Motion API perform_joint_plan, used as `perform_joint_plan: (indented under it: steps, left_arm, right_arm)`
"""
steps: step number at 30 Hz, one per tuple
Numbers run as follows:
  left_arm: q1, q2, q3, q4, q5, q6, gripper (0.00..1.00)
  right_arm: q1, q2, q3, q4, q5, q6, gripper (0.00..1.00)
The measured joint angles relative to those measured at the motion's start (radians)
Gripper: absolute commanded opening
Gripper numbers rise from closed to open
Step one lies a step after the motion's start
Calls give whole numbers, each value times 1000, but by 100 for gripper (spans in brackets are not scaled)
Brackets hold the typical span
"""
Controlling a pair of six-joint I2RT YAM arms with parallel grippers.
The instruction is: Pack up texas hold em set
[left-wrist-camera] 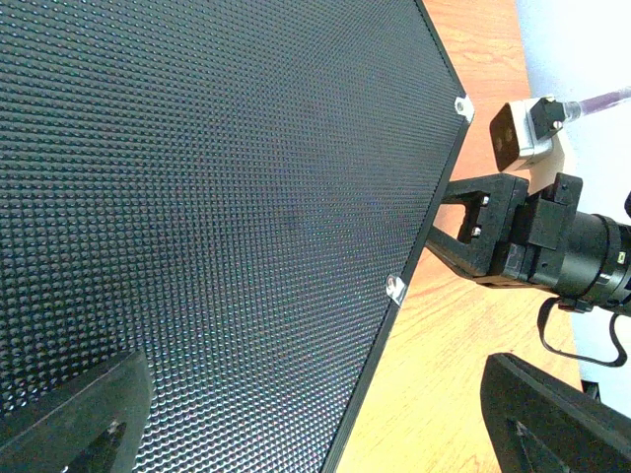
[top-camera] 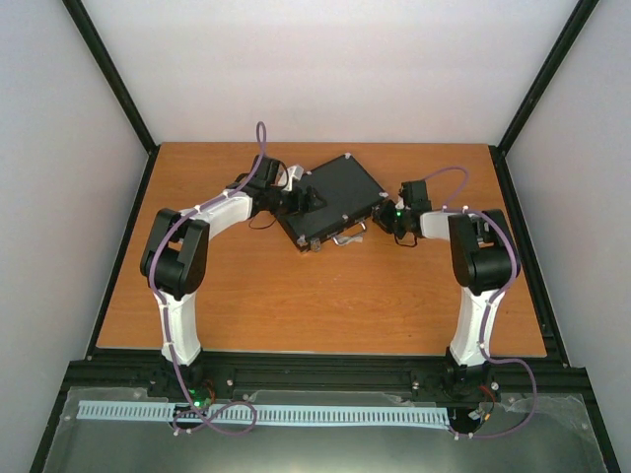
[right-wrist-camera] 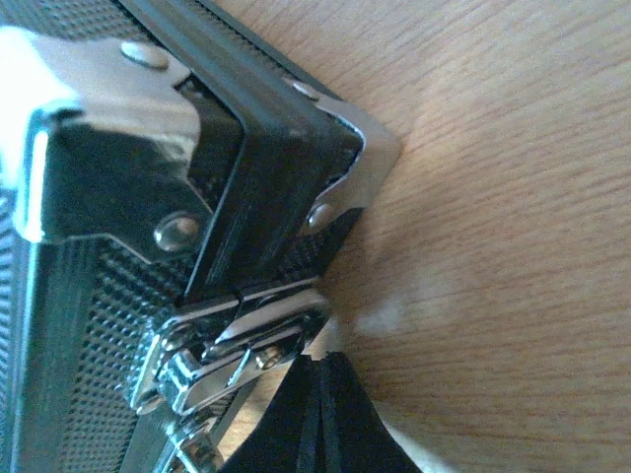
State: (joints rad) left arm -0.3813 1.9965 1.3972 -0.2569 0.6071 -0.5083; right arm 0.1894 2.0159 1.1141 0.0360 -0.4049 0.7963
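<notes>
The black flat hinged case (top-camera: 335,187) lies closed at the far middle of a brown wooden table (top-camera: 325,305). The left gripper (top-camera: 308,200) hovers over the lid, jaws wide apart. The right gripper (top-camera: 385,219), jaws apparently together, noses a silver latch (right-wrist-camera: 237,345). The case looks rigid and likely heavy, best gripped by its edges or silver handle (top-camera: 343,236).

On my screens the case (top-camera: 328,200) is black, and its lid carries a fine pattern of small raised dots. Its corner caps (right-wrist-camera: 360,163) and latch (right-wrist-camera: 232,345) are shiny silver. The table (top-camera: 296,296) is orange-brown with wood grain. The left arm (top-camera: 182,315) and right arm (top-camera: 473,325) are white with black joints, and their cables (top-camera: 261,148) are pale purple.
</notes>
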Motion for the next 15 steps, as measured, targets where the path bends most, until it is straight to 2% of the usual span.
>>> perform_joint_plan:
  steps: [8, 15]
  left_arm:
    - [0, 5, 1, 12, 2, 0, 95]
    - [0, 5, 1, 13, 2, 0, 95]
  right_arm:
    - [7, 46, -6, 124, -54, 89, 3]
    - [14, 8, -31, 93, -1, 74, 3]
